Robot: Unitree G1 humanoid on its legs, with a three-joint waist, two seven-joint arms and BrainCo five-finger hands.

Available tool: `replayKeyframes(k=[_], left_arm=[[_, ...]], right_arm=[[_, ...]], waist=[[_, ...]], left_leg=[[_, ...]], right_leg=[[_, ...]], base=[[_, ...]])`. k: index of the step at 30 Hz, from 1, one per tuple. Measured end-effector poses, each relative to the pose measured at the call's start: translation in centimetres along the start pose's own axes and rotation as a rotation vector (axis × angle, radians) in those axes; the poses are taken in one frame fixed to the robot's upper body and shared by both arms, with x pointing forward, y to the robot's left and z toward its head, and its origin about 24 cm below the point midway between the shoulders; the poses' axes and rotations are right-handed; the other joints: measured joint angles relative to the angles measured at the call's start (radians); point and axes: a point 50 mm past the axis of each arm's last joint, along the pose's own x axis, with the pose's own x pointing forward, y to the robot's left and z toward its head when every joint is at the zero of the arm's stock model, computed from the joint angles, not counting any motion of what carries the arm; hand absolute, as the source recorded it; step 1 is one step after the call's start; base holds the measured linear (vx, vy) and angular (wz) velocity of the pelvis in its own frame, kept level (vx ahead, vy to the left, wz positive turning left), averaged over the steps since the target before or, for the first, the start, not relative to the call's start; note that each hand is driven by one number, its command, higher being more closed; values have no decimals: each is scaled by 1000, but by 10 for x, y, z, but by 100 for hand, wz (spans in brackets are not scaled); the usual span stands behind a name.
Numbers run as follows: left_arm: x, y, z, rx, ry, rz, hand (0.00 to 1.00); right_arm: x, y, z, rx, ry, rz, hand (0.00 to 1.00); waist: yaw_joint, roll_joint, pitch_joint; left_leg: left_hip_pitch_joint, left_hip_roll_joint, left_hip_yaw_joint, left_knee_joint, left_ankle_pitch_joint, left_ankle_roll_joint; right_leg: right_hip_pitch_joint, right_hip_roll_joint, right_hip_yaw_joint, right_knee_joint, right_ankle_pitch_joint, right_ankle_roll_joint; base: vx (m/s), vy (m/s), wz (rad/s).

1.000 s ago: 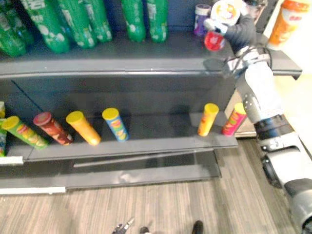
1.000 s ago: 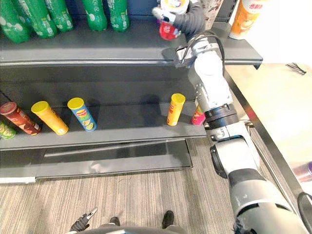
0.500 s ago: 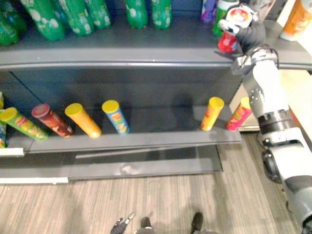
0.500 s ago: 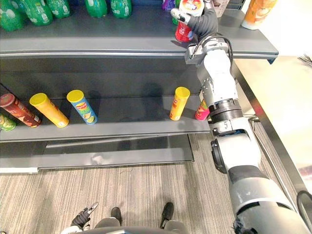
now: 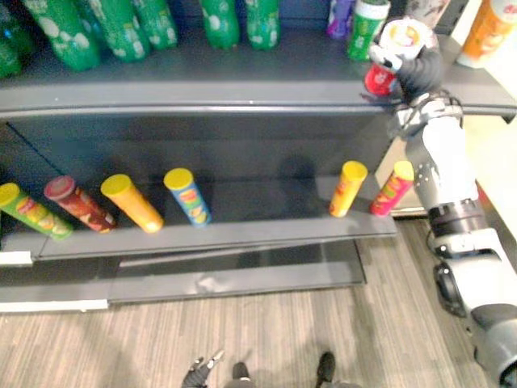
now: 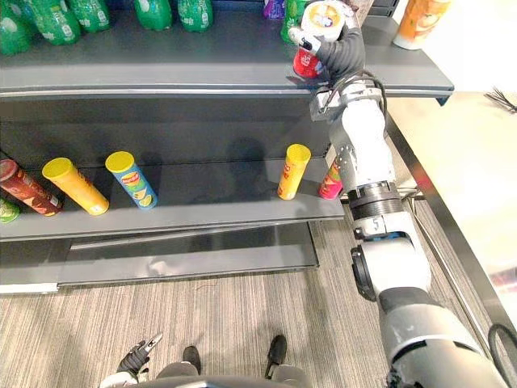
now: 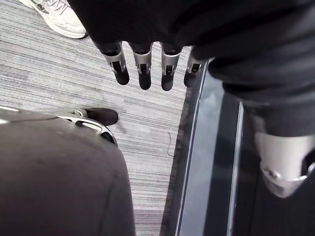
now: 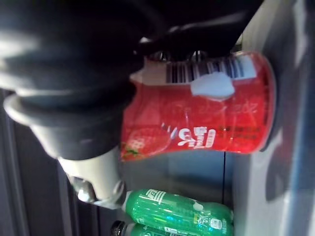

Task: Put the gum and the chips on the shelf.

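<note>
Head stereo pair looks down, sharing shelf [image 5: 242,93]; wrist cameras very close.

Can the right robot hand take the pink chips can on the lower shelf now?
Probably not yet: the right robot hand is up at the top shelf, curled round a red gum tub. The pink chips can itself looks unblocked.

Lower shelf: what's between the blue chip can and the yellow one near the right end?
Nothing. Both eye views show bare lower shelf between the blue can and the right-hand yellow can.
</note>
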Motion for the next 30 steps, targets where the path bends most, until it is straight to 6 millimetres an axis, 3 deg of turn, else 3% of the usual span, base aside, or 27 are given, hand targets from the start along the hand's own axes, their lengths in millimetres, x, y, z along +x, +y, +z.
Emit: replayKeyframes(k=[17, 30], left_arm=[[0, 3, 1, 15, -2, 6, 0], [2, 6, 6, 35, -12, 5, 0]], right_arm=[[-12, 1, -14, -2, 27, 23, 100], [16, -12, -11, -77, 86, -84, 100]], waist=[[0, -23, -4], [4, -40, -6]], left_leg=[[12, -3, -6, -2, 1, 2], [-26, -11, -35, -2, 17, 13]], right_leg=[[14, -9, -5, 0, 0, 1], [-7, -16, -30, 0, 5, 7]], base=[[-4, -3, 1], [-1, -9, 6]])
